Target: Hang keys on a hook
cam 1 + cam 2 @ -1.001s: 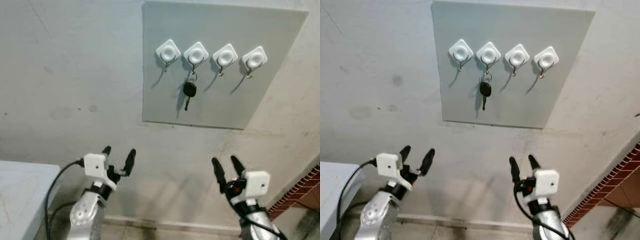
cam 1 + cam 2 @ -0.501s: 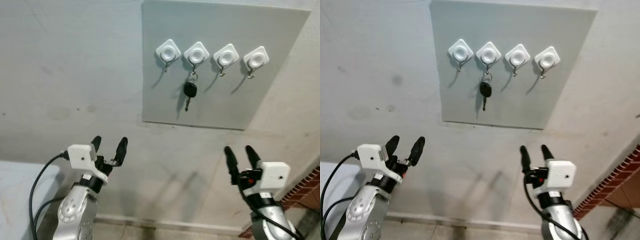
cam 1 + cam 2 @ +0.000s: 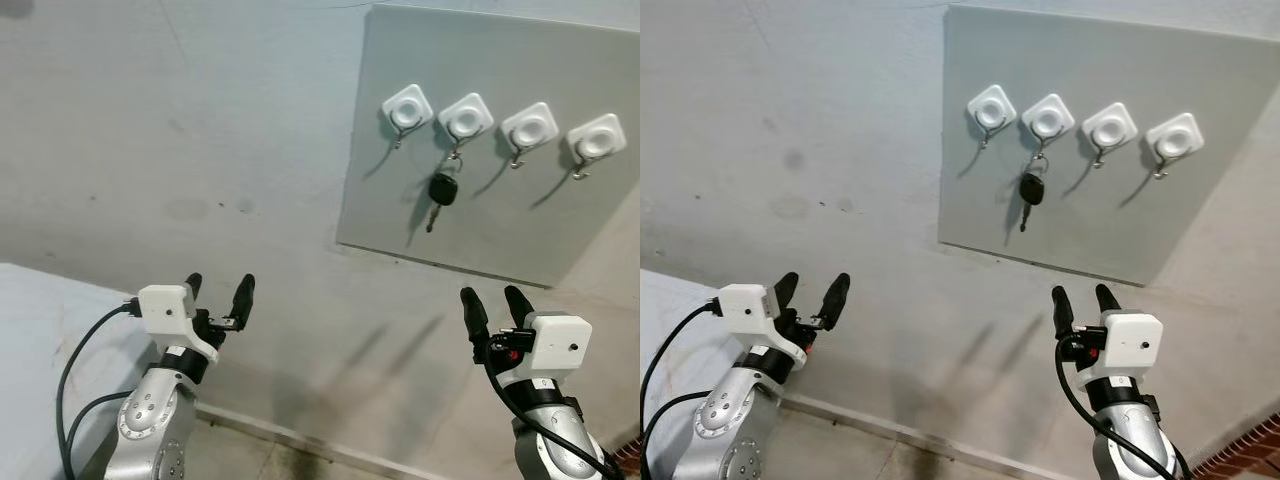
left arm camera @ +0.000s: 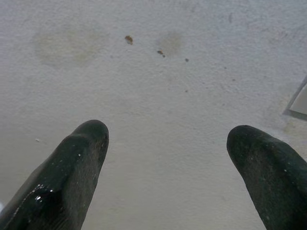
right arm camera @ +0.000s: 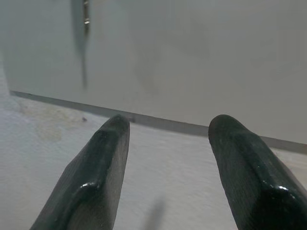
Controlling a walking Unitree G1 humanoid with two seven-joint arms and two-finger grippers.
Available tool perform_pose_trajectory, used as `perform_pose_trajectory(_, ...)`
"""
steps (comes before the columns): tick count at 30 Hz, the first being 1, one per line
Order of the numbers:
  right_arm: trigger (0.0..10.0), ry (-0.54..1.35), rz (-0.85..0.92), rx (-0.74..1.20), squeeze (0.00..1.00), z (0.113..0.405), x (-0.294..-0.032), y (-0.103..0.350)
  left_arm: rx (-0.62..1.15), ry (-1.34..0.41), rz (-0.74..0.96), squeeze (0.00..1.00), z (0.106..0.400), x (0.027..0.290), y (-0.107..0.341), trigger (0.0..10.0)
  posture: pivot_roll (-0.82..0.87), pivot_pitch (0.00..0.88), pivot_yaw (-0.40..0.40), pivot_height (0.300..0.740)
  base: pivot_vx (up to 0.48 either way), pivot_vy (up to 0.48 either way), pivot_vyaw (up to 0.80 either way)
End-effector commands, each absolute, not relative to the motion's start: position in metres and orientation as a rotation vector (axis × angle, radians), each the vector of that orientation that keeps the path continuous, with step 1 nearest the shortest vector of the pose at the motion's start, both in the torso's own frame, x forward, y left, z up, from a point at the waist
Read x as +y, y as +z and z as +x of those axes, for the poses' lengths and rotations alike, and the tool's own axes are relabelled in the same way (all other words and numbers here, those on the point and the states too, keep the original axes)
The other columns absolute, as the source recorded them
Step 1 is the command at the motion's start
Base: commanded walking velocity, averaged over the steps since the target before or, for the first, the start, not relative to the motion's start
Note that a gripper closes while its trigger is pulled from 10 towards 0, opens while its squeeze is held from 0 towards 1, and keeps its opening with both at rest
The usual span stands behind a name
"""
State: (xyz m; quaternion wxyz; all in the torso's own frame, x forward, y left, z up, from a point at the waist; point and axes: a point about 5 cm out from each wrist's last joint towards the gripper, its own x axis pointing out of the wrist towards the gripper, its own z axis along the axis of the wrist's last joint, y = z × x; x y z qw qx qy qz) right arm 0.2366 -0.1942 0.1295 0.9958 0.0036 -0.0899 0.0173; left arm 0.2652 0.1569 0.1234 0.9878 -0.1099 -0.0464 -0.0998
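A black-headed key (image 3: 441, 191) hangs from the second of several white hooks (image 3: 465, 117) on a grey wall panel (image 3: 560, 210). Its tip (image 5: 86, 17) peeks into the right wrist view. My left gripper (image 3: 220, 290) is held low at the left, open and empty, pointing at bare wall. Over on the right, my right gripper (image 3: 493, 303) is raised below the panel, likewise open with nothing between its fingers (image 5: 103, 158).
The stained plaster wall (image 3: 180, 150) spreads left of the panel. A pale surface (image 3: 40, 340) lies at the lower left, beside my left arm. A strip of floor (image 3: 270, 450) runs along the wall's base.
The camera has swung to the left, so the panel and key now sit further right in view. Both grippers stay low, open and empty.
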Motion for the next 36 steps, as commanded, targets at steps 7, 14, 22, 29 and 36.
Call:
perform_pose_trajectory(7, 10.0, 0.041, 0.001, -0.193, 0.00, 0.236, -0.193, 0.135, -0.098, -0.193, -0.224, 0.00, 0.263, 0.157, 0.126, 10.0, 0.01, 0.000, -0.020, 0.740, 0.000, 0.000, 0.80)
perform_pose_trajectory(14, 10.0, 0.042, 0.012, -0.198, 0.00, 0.232, -0.190, 0.137, -0.101, -0.184, -0.218, 0.00, 0.258, 0.156, 0.126, 10.0, 0.01, 0.000, -0.020, 0.740, 0.000, 0.000, 0.80)
perform_pose_trajectory(22, 10.0, 0.052, 0.055, -0.218, 0.00, 0.219, -0.179, 0.146, -0.112, -0.197, -0.237, 0.00, 0.248, 0.151, 0.129, 10.0, 0.01, 0.000, -0.019, 0.740, 0.000, 0.000, 0.80)
perform_pose_trajectory(29, 10.0, 0.041, 0.055, -0.212, 0.00, 0.217, -0.179, 0.147, -0.112, -0.204, -0.246, 0.00, 0.247, 0.151, 0.131, 10.0, 0.00, 0.000, -0.014, 0.740, 0.000, 0.000, 0.80)
perform_pose_trajectory(36, 10.0, 0.037, 0.055, -0.211, 0.00, 0.217, -0.180, 0.149, -0.102, -0.207, -0.255, 0.00, 0.247, 0.150, 0.131, 10.0, 0.00, 0.000, -0.016, 0.740, 0.000, 0.000, 0.80)
